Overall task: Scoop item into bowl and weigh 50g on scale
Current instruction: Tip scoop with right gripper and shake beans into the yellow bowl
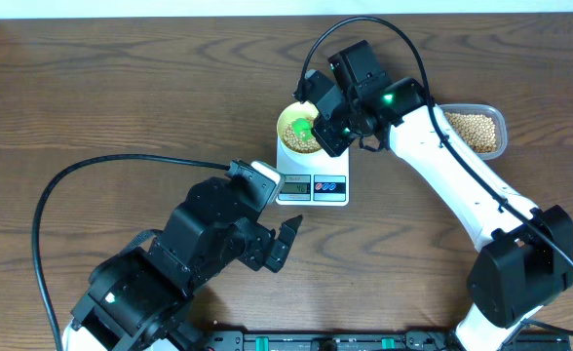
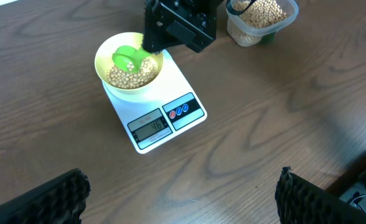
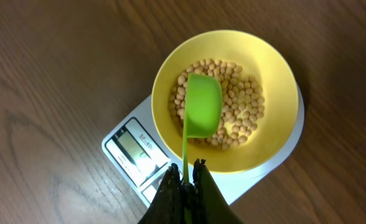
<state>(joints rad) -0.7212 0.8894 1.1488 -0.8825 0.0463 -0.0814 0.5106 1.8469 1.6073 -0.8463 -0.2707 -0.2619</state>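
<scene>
The pale yellow-green bowl [image 1: 297, 130] stands on the white scale [image 1: 313, 185] and holds a layer of beige beans [image 3: 242, 107]. My right gripper [image 3: 188, 176] is shut on the thin handle of a green scoop [image 3: 203, 106], whose cup hangs upside down over the beans in the bowl [image 3: 276, 74]. The scale's display [image 2: 149, 126] shows in the left wrist view beside its three buttons. My left gripper [image 1: 288, 237] is open and empty over bare table in front of the scale [image 2: 170, 121].
A clear plastic tub [image 1: 476, 130] of more beans sits at the right of the scale; it also shows in the left wrist view [image 2: 261, 18]. The right arm reaches over between tub and bowl. Black cables loop over the table.
</scene>
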